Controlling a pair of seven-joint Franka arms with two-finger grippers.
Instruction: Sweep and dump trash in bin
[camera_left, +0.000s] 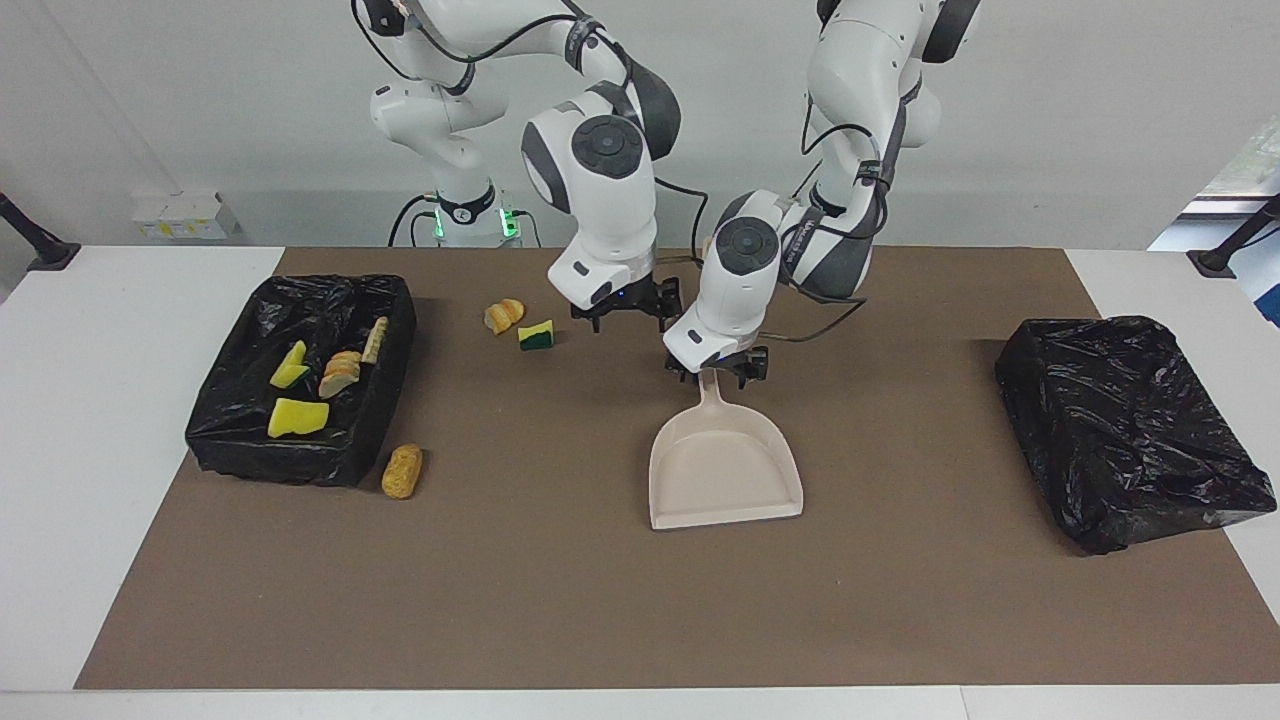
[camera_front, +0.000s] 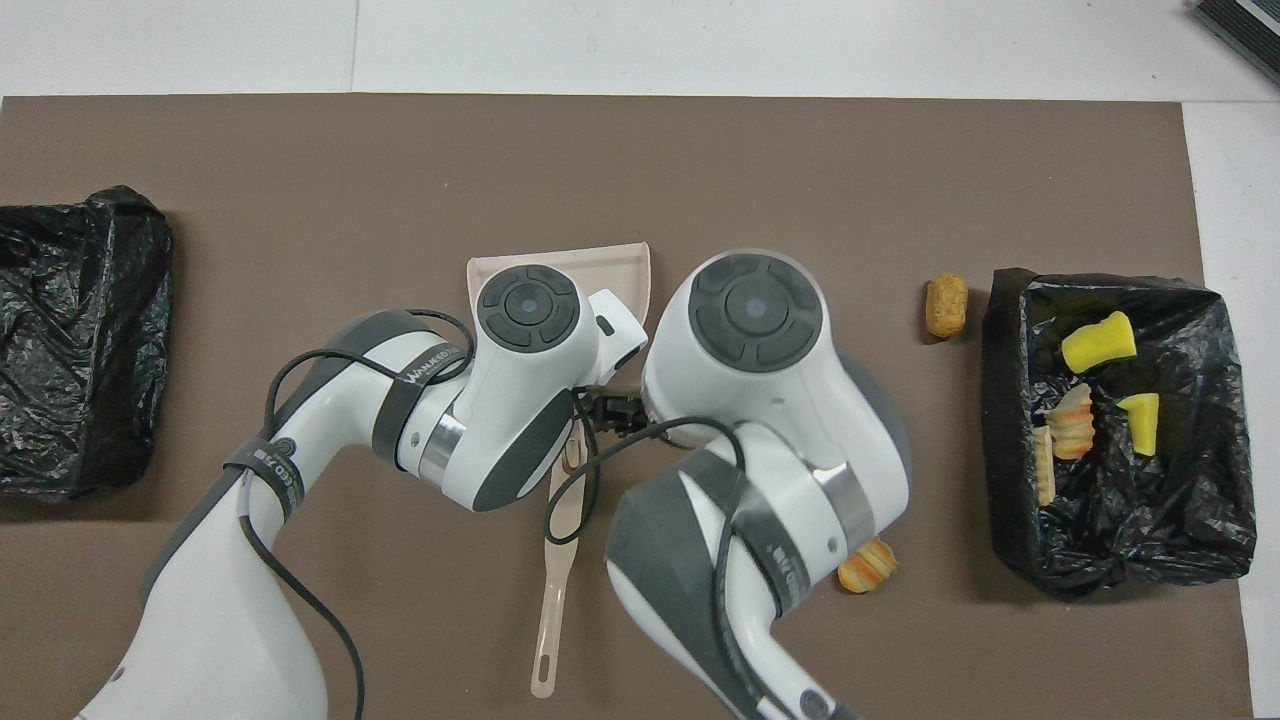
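A beige dustpan (camera_left: 725, 465) lies flat on the brown mat, mouth away from the robots; it also shows in the overhead view (camera_front: 560, 272). My left gripper (camera_left: 716, 368) is open above its handle. My right gripper (camera_left: 627, 308) hangs open and empty high over the mat, beside the left one. Loose trash on the mat: a green-backed sponge (camera_left: 536, 335), a bread slice (camera_left: 503, 315) (camera_front: 866, 566), and a bread lump (camera_left: 402, 471) (camera_front: 946, 305) beside the bin. The black-lined bin (camera_left: 230, 440) (camera_front: 1180, 540) holds yellow sponge pieces (camera_left: 297, 417) and bread bits (camera_left: 341, 372).
A long slim beige handle (camera_front: 553, 600), likely the brush, runs from under the grippers toward the robots. A second black-bagged box (camera_left: 1130, 430) (camera_front: 80, 340) stands at the left arm's end of the table. White table borders the mat.
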